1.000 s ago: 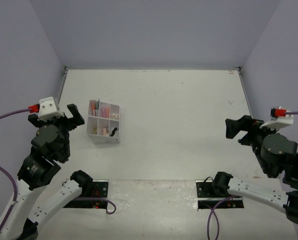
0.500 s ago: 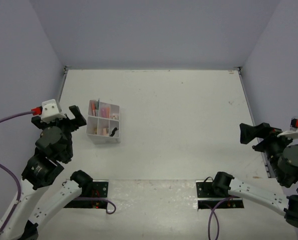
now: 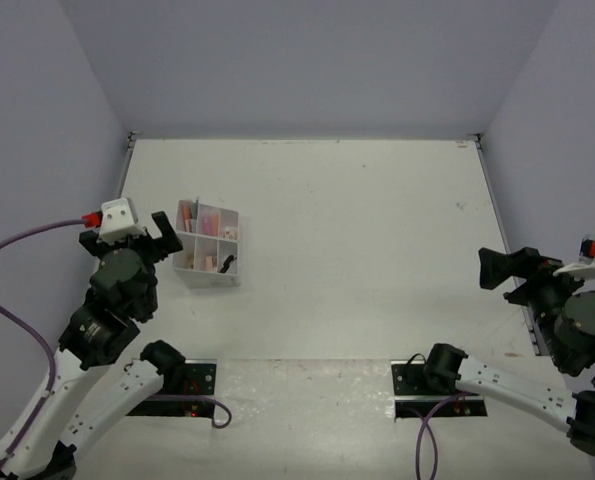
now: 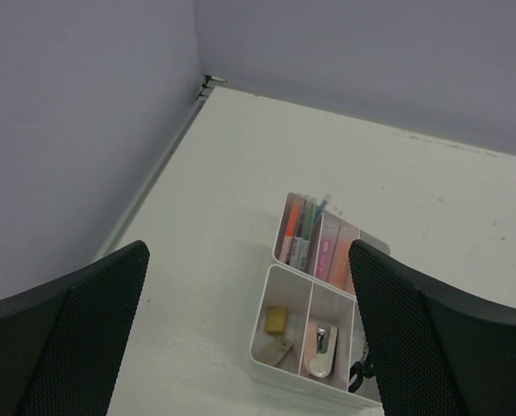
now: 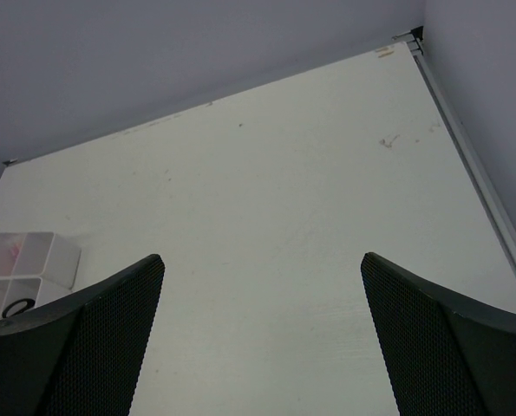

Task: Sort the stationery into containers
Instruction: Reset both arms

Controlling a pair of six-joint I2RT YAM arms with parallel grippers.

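With no loose stationery showing on the matte white tabletop (image 3: 377, 220), we judge the sorting all but done. The sound move is to raise the left claw (image 4: 247, 260), spread wide and empty just beside the organiser box (image 4: 259, 325) at the tabletop's left, without nudging its light wall; the right claw (image 5: 262, 269), also spread and empty, hangs well apart at the right edge. The box is thin, glossy, squarish plastic with dividers, holding slim orange and pink markers (image 4: 294, 227), a blocky tan eraser (image 4: 277, 319) and black-looped scissors (image 3: 227, 265).
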